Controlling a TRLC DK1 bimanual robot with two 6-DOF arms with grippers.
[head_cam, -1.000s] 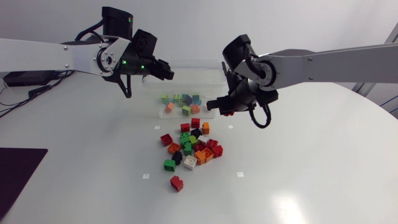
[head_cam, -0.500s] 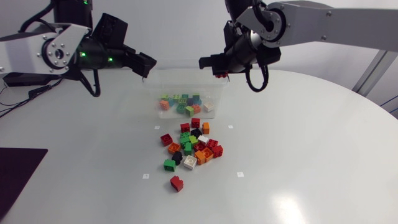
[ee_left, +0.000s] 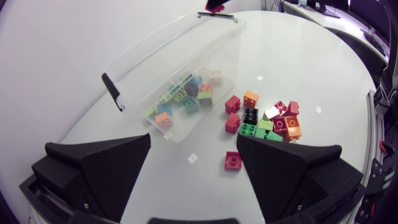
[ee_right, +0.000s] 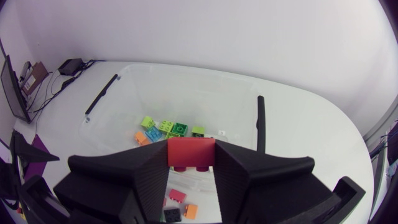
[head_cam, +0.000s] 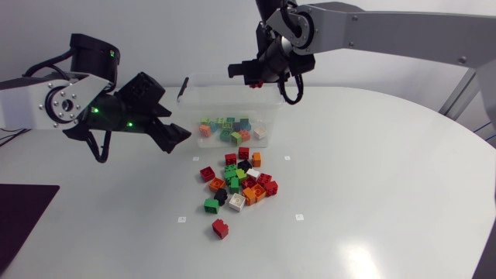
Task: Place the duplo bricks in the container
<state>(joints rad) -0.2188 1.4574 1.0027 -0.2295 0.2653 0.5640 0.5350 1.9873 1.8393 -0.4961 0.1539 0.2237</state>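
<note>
Container point(head_cam: 225, 97) is clear plastic, fully see-through with a bit of shine on the walls, and the clip handle point(ee_left: 112, 92) on it is plain black plastic. The loose bricks point(head_cam: 240, 182) are hard, smooth plastic in solid colours, slightly glossy on the studs. Same deal for the red brick point(ee_right: 191, 151). Left fingers point(ee_left: 102, 171) and right fingers point(ee_right: 124, 180) are matt black, kinda finely grained, no shine at all. The surface point(head_cam: 372, 194) is smooth white with a soft sheen that catches the light. The right arm link point(head_cam: 403, 23) looks like smooth silver-grey metal, satin finish.
</note>
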